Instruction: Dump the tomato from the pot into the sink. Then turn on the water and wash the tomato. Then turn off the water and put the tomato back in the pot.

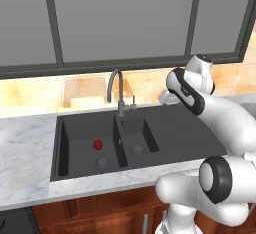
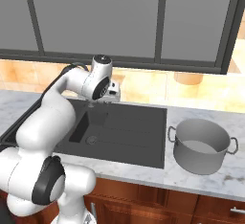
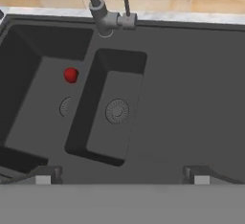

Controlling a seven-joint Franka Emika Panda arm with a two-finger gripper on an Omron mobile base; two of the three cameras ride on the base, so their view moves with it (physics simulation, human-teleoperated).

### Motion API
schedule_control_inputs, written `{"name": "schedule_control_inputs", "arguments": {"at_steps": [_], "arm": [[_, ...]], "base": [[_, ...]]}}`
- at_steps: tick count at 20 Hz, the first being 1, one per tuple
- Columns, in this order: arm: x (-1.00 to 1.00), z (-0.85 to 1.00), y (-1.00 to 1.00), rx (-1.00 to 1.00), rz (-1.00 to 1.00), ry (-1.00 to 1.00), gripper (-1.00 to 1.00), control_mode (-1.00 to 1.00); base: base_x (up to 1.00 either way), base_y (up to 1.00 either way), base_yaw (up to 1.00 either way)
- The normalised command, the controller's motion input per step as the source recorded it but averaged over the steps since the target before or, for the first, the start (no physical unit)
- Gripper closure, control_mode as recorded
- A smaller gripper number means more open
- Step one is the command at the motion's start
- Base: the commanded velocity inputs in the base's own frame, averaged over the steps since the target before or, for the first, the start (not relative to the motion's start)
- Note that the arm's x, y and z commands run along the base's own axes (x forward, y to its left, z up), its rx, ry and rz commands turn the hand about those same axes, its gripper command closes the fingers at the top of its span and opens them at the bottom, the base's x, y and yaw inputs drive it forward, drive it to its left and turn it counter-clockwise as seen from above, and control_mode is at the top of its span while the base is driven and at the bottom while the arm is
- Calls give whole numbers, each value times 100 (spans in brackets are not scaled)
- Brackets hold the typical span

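Left base view. The black sink (image 1: pixel 135 138) is set into a marble counter (image 1: pixel 25 153) below a window. The tomato (image 1: pixel 98 144) lies on the floor of the wide left basin, just behind its round drain (image 1: pixel 102 162) and apart from it. A grey tap (image 1: pixel 118 90) rises behind the divider between the basins, with a small lever at its right side. The narrower basin has its own drain (image 1: pixel 137 149); the flat draining section extends to the right. The white arm (image 1: pixel 210 128) bends over the right part of the sink.

Right base view. The pot (image 2: pixel 201 145) stands upright on the counter (image 2: pixel 191 180), just right of the sink (image 2: pixel 124 132) and apart from its rim. Its visible interior shows only grey metal. The arm (image 2: pixel 62 103) reaches over the sink's back left part.

Hand view. The gripper (image 3: pixel 122 176) hovers above the sink (image 3: pixel 191 98), over the narrow basin and draining section. Its fingertips (image 3: pixel 43 175) stand wide apart with nothing between them. The tomato (image 3: pixel 71 75) rests in the wide basin, near the drain (image 3: pixel 64 106) and clear of the walls. The tap (image 3: pixel 103 12) base sits at the sink's far rim.
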Motion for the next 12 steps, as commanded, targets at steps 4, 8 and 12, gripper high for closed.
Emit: {"name": "schedule_control_inputs", "arguments": {"at_steps": [4, 8, 12], "arm": [[29, 0, 25, 9, 0, -8, -100, -100], [45, 0, 19, 5, 0, -6, -100, -100], [42, -4, 8, 0, 0, -1, -100, -100]], "base": [[0, 0, 0], [0, 0, 0], [0, 0, 0]]}}
